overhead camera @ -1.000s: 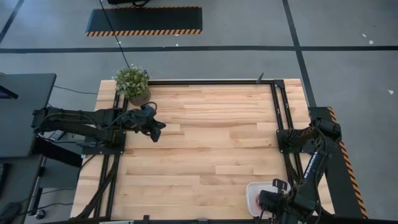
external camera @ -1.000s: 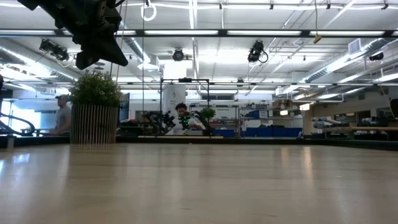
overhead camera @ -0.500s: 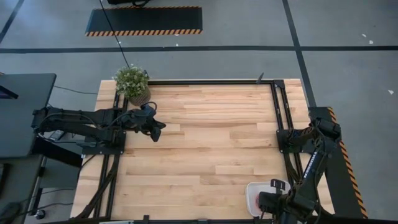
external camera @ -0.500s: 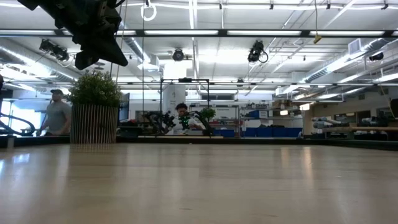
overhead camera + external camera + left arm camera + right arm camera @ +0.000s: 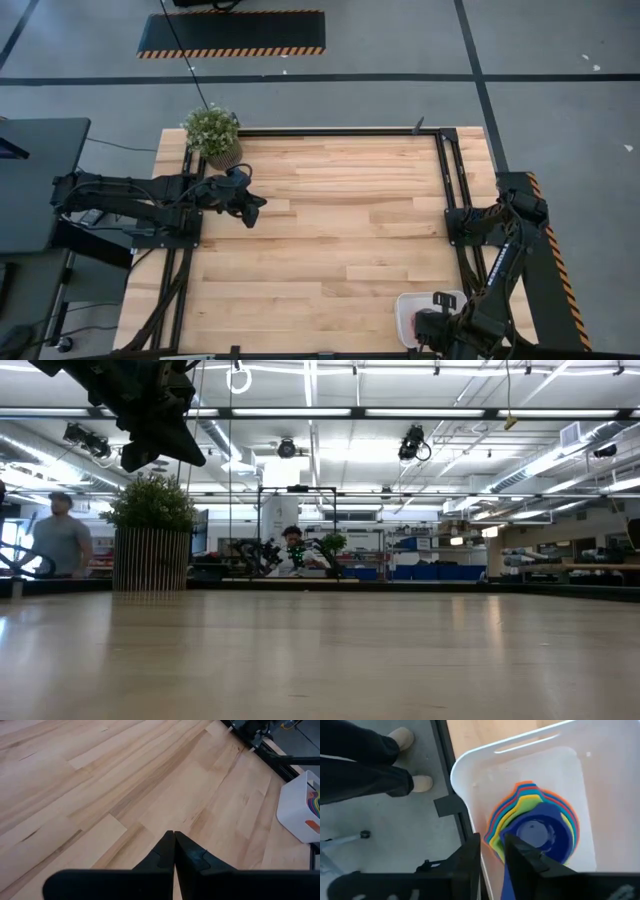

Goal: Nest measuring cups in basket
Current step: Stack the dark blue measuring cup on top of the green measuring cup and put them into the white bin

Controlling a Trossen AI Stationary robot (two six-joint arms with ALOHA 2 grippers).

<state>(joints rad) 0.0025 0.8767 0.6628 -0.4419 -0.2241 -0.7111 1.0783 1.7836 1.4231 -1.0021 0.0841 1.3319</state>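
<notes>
The measuring cups point(image 5: 535, 832) sit nested in one stack inside the white basket point(image 5: 470, 765), dark blue innermost and on top, with yellow, green, light blue, red and orange rims showing around it. The basket point(image 5: 408, 310) stands at the table's near right corner. My right gripper point(image 5: 492, 852) hangs over it pointing down, open by a narrow gap. The dark blue cup's handle point(image 5: 506, 875) runs in between its fingers. My left gripper point(image 5: 173, 832) is shut and hovers over bare wood at the far left point(image 5: 255, 212). The left wrist view also catches the basket point(image 5: 300, 810). My right gripper has its fingers on either side of the dark blue cup's handle point(image 5: 506, 875), from above. I cannot tell whether a finger touches the handle. The cup rests in the stack.
A potted plant point(image 5: 212, 135) stands at the table's far left corner. A black frame rail point(image 5: 448, 190) runs along the right side. A person's legs and shoes point(image 5: 405, 740) are on the floor just off the near right corner. Bare wood point(image 5: 340, 240) lies between the arms.
</notes>
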